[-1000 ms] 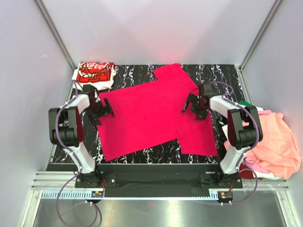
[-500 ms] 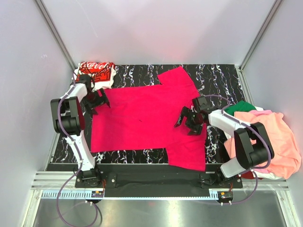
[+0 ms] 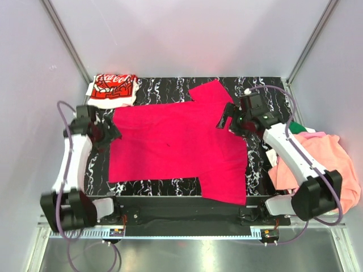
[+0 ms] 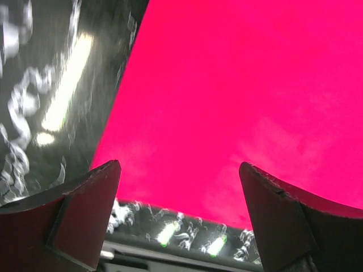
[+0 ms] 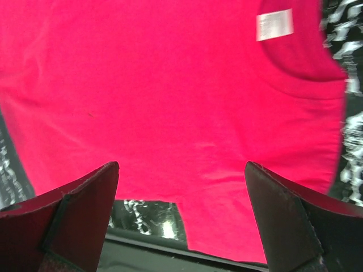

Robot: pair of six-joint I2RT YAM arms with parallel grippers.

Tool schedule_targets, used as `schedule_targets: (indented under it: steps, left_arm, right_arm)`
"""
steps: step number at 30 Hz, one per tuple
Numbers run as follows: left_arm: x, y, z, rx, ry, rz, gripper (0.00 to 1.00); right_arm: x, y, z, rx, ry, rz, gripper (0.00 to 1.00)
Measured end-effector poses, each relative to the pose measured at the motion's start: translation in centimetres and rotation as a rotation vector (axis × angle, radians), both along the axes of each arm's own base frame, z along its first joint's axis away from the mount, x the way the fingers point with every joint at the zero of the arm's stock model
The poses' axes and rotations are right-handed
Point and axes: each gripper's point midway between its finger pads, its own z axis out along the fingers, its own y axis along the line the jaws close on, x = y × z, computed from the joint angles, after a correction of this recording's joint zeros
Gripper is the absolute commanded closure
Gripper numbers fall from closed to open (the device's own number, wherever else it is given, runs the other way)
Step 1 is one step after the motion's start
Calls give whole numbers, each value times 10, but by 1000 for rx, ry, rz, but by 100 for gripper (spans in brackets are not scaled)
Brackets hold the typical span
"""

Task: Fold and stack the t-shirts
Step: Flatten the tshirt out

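Observation:
A crimson-pink t-shirt (image 3: 176, 141) lies spread flat on the black marbled table (image 3: 153, 90), with sleeves at the back and front right. It fills the left wrist view (image 4: 238, 85) and the right wrist view (image 5: 170, 85), where a white neck label (image 5: 274, 25) shows. My left gripper (image 3: 111, 135) is open and empty at the shirt's left edge. My right gripper (image 3: 226, 120) is open and empty above the shirt's right side near the collar. A folded white t-shirt with red logo print (image 3: 113, 89) lies at the back left corner.
A heap of salmon-orange (image 3: 334, 170), pink and green (image 3: 295, 126) tees lies off the table's right edge. Grey enclosure walls stand on the left, back and right. A black rail runs along the table's near edge.
Both grippers have risen from the shirt, still open, the left also shifting slightly left. The shirt stays flat where it was dragged.

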Motion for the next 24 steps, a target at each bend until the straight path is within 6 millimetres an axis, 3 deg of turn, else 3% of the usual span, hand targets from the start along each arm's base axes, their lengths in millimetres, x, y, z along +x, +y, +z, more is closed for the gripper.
schedule_targets:
  steps: [5, 10, 13, 18, 24]
  left_arm:
    - [-65, -20, -23, -102, -24, 149, 9]
    - [-113, -34, -76, -196, 66, 306, 14]
    - [-124, -35, -93, -212, 105, 375, 18]
    - [-122, -29, -93, -191, 82, 429, 24]
    - [-130, -31, -100, -138, 131, 443, 25]
  right_arm:
    - [-11, -18, 8, -62, -16, -35, 0]
    - [-27, -23, -8, -77, 27, -30, 0]
    - [-40, -26, -18, -78, 51, -23, 0]
    - [-50, -29, -20, -84, 53, -13, 0]
    - [-57, -32, -23, -95, 64, -5, 0]
